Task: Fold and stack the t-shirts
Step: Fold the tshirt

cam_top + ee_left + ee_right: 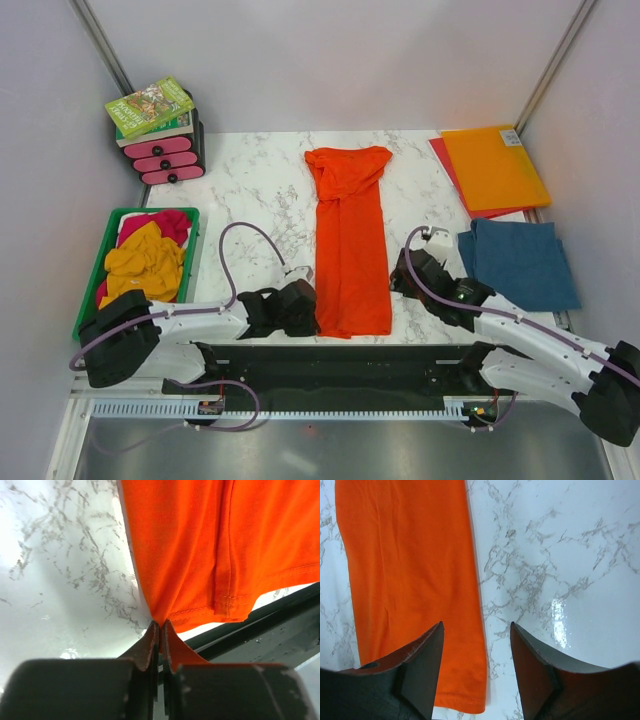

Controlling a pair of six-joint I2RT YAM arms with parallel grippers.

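Left wrist view: left gripper clenched on the near-left hem corner of the bright orange cotton t-shirt. The right gripper stands spread, straddling the shirt's near-right edge over the white marble table; contact undetermined. Shirt lies as a long narrow strip at table centre, collar end far. Folded teal-blue t-shirt lies to its right. Mustard-yellow t-shirt sits in a green tray at left.

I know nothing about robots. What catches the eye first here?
A bright orange t-shirt, folded into a long strip, lies mid-table. The left gripper pinches its near corner; the right gripper stands open at its other side. A green bin of crumpled tees sits far left.
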